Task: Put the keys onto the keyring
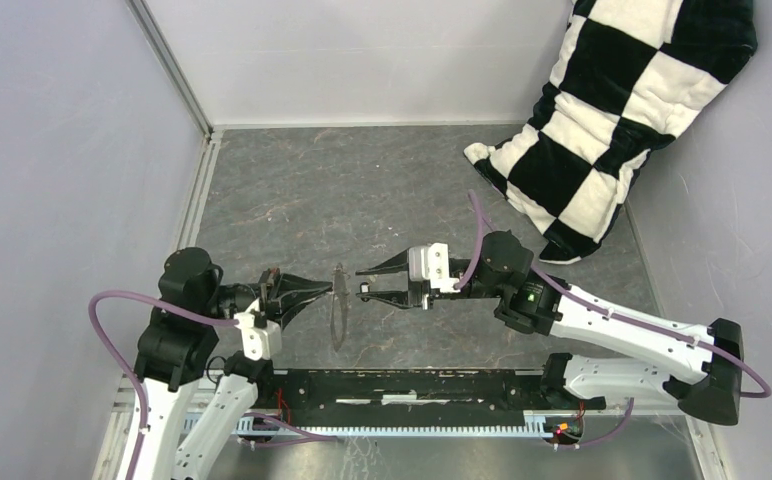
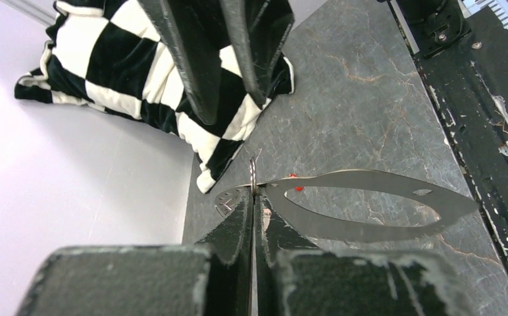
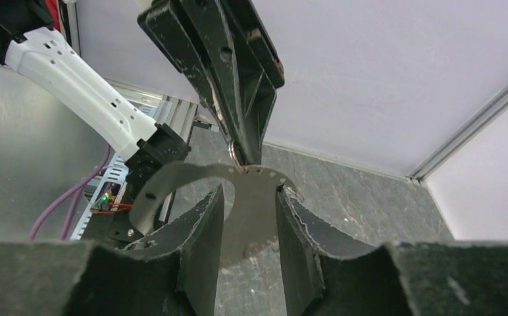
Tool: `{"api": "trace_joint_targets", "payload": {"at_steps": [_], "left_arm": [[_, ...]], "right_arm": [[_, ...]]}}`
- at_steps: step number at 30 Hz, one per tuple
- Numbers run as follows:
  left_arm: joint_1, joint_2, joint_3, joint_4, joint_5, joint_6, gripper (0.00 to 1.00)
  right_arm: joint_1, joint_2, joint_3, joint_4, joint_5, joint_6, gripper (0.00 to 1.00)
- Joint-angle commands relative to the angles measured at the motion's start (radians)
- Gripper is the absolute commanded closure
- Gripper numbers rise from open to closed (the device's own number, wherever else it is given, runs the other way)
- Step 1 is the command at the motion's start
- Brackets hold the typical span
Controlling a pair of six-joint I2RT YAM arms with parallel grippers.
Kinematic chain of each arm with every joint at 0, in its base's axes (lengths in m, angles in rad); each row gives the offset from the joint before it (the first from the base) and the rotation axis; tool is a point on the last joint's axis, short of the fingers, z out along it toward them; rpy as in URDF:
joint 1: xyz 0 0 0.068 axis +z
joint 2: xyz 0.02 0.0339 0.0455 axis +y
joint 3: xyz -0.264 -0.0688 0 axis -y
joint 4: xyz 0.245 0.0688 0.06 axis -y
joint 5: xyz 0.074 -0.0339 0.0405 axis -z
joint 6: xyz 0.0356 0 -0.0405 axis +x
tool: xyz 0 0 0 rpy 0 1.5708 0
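The keyring point(image 1: 338, 320) is a thin grey metal hoop that stands on edge above the table between my two arms. My left gripper point(image 1: 328, 291) is shut on its rim. In the left wrist view the hoop point(image 2: 370, 230) stretches to the right from the pinched fingertips point(image 2: 241, 210). Two small red bits point(image 2: 299, 188) show at its edge; I cannot tell if they are the keys. My right gripper point(image 1: 362, 284) faces the ring from the right, open. In the right wrist view its fingers point(image 3: 205, 220) flank the hoop's perforated band point(image 3: 172, 179) without closing on it.
A black-and-white checked pillow point(image 1: 612, 110) leans in the far right corner. A black rail point(image 1: 422, 385) runs along the near edge between the arm bases. White walls point(image 1: 62, 150) enclose the grey stone-patterned table point(image 1: 362, 190) on three sides.
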Motion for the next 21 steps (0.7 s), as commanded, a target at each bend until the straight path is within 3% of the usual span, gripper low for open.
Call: {"api": "trace_joint_targets", "payload": {"at_steps": [1,10,21], "left_arm": [[-0.001,-0.023,-0.01,0.011,0.062,0.109,0.98],[-0.001,-0.037,0.005,0.011,0.125,0.23,0.98],[-0.001,0.045,0.153,0.009,0.275,0.06,0.98]], "right_arm": [[0.018,0.016,0.08,-0.009,-0.062,-0.041,0.6],[0.06,0.012,0.117,-0.093,-0.004,-0.158,0.6],[0.061,-0.059,0.012,0.075,-0.003,-0.082,0.61]]}}
